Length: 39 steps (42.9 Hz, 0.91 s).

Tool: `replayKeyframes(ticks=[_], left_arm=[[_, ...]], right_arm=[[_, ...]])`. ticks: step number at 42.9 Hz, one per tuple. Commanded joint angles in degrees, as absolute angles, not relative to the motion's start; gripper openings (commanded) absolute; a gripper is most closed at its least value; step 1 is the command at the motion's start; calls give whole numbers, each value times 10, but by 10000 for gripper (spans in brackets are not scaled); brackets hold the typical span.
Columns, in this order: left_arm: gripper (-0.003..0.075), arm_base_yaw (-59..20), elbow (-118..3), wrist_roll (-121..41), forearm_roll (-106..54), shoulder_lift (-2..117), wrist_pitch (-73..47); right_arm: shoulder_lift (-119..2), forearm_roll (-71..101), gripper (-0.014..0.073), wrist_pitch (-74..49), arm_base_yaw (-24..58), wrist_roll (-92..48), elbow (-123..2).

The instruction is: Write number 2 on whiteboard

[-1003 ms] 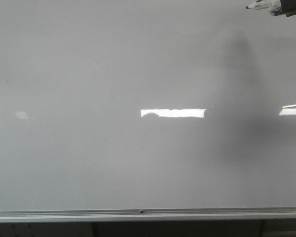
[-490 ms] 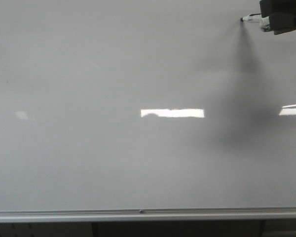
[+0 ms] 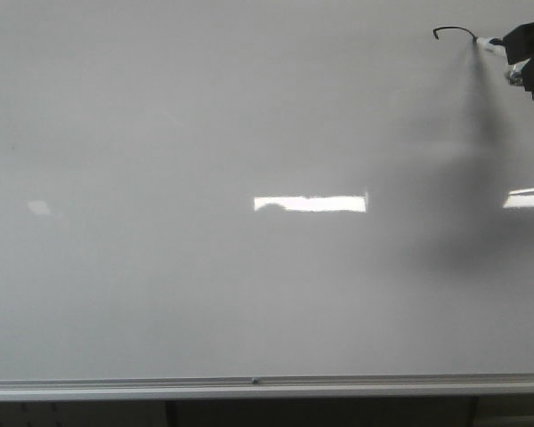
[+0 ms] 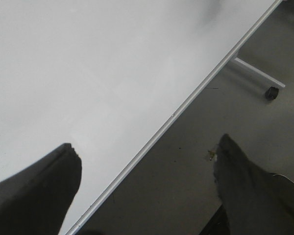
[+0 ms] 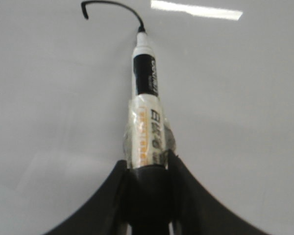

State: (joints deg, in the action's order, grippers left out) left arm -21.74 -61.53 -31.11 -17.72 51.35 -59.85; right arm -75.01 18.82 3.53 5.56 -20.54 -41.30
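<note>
The whiteboard point(image 3: 205, 133) fills the front view, glossy and grey-white. At its top right stands a thin black hooked arc point(image 3: 454, 31), the curved top stroke of the number 2. My right gripper point(image 3: 519, 55) comes in from the right edge, shut on a black-and-white marker point(image 3: 491, 42). In the right wrist view the marker point(image 5: 146, 93) sticks out of the right gripper point(image 5: 147, 164), and its tip touches the end of the arc point(image 5: 112, 6). My left gripper point(image 4: 147, 149) is open with nothing in it, over the board's lower rail point(image 4: 186, 105).
A silver rail point(image 3: 249, 385) runs along the board's bottom edge. Bright light reflections point(image 3: 310, 204) and the arm's blurry grey shadow point(image 3: 467, 196) lie on the board. Beside the rail, a stand leg with a caster point(image 4: 271, 92) rests on the dark floor.
The right gripper brought the marker down to the board, then moved right. A black hooked arc now trails behind the tip. The shadow shifted right with the arm.
</note>
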Motion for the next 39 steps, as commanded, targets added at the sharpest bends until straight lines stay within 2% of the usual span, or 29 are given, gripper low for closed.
replayKeyframes(ticks=[1, 12, 27, 39], left_arm=[[545, -216, -629, -305, -194, 510, -566], [545, -216, -629, -305, -194, 510, -566], [545, -216, -629, -305, -194, 510, -566], [545, -216, -629, -305, -194, 510, -566]], right_arm=[[-742, 189, -80, 36, 62, -208, -432], [-759, 189, -80, 40, 94, -208, -439], [-759, 189, -80, 0, 22, -208, -444], [-721, 189, -80, -21, 23, -208, -444]])
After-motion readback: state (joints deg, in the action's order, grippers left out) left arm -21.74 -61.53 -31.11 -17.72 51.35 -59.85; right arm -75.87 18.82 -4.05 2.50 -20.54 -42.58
